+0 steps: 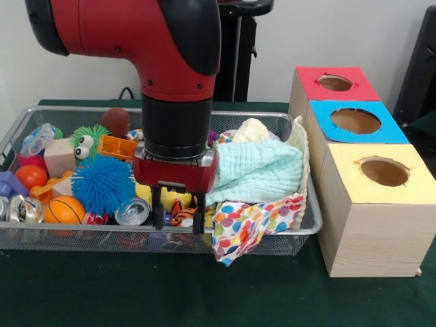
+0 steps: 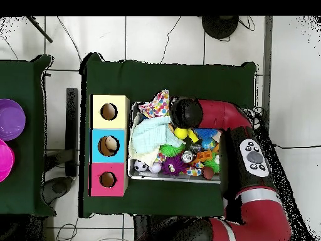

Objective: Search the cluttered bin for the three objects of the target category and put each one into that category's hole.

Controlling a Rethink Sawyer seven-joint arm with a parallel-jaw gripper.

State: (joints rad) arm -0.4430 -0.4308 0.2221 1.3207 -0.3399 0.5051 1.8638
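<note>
Green-clothed table (image 1: 82, 293), wire-mesh bin (image 1: 300, 228) crowded with toys, gripper (image 1: 178, 212) just above its near rim, fingers parted and holding nothing, red-surrounded hole (image 1: 334, 82) apart, no legible writing.

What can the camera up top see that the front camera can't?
Only the overhead view shows a purple and a pink bowl on a side table, the tiled floor, and something pale inside the blue hole.

Only the front view shows the gripper's fingers apart, low over the toys, plus a drink can, a small basketball and a blue spiky ball.

Both show the wire bin, the mint cloth, the dotted cloth, the red arm and three boxes with the red hole, blue and yellow holes.
</note>
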